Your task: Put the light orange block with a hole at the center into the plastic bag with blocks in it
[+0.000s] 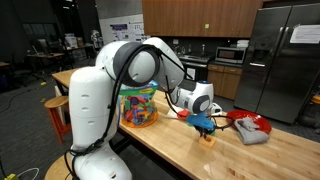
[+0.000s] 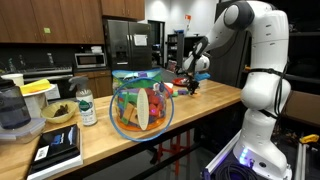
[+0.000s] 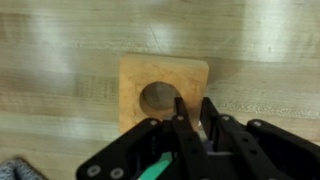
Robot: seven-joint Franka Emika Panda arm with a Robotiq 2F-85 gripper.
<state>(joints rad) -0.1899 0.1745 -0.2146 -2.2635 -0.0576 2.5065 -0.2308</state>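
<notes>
The light orange block (image 3: 150, 75) lies flat on the wooden counter, square, with a round hole through its middle. In the wrist view my gripper (image 3: 193, 105) comes in from below. One finger (image 3: 179, 108) stands at the hole's right rim and the other at the block's right edge, pinching the wall between them. In an exterior view the gripper (image 1: 204, 127) is down at the counter on the block (image 1: 209, 138). The plastic bag (image 1: 138, 106) full of coloured blocks stands upright further along the counter. It is nearer the camera in the exterior view (image 2: 140, 103) where the gripper (image 2: 190, 86) is behind it.
A red bowl (image 1: 250, 126) with grey cloth sits beyond the gripper. Near the bag stand a bottle (image 2: 87, 107), a dish of brown items (image 2: 58, 113), a black box (image 2: 60, 148) and a blender jug (image 2: 12, 108). The counter's front edge (image 1: 190, 158) is close by.
</notes>
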